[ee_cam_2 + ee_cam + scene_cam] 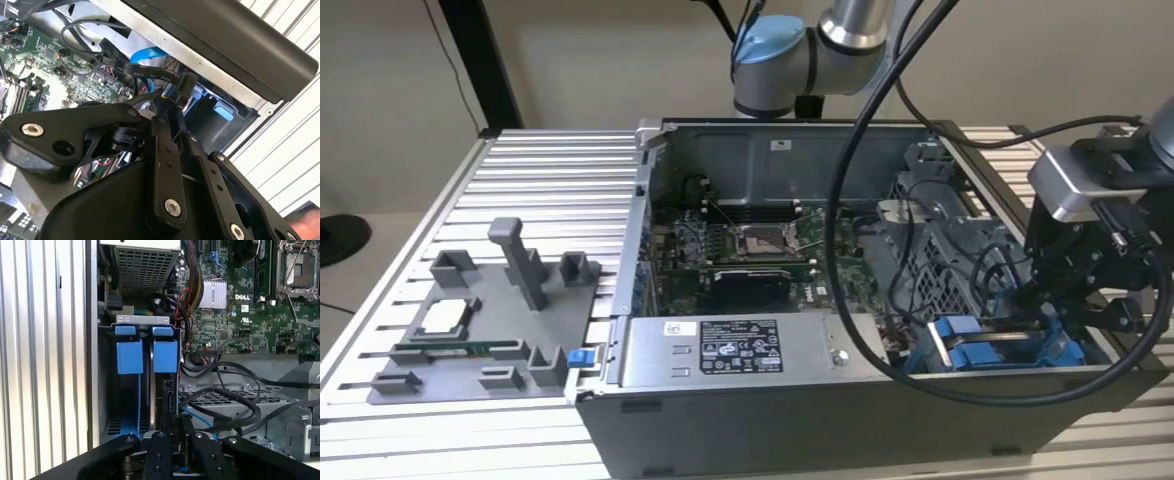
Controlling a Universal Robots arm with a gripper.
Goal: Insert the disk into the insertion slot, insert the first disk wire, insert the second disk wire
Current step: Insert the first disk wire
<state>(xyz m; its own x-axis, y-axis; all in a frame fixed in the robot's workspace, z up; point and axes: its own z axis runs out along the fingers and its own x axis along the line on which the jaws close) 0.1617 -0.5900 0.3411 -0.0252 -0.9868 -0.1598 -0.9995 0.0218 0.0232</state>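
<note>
The disk (163, 395) stands edge-on in the insertion slot (102, 390), a grey cage with blue tabs (165, 354) at its mouth. In the exterior view, the blue carrier (983, 350) sits low in the case's corner on the exterior view's right, and my gripper (1041, 312) reaches down right beside it. My gripper (177, 432) is shut on a black disk wire connector (176, 422) just off the disk's end. In the second wrist view, my gripper (172, 102) pinches that connector (186, 81), from which a flat black wire (145, 70) trails. A blue wire (150, 52) runs behind it.
A second blue-tabbed carrier (129, 354) sits next to the disk. Loops of black cable (225, 405) lie beside the cage. The grey power-supply box (720, 350) and the motherboard (747, 250) fill the case. A grey fixture plate (480, 330) lies on the slatted table (547, 180).
</note>
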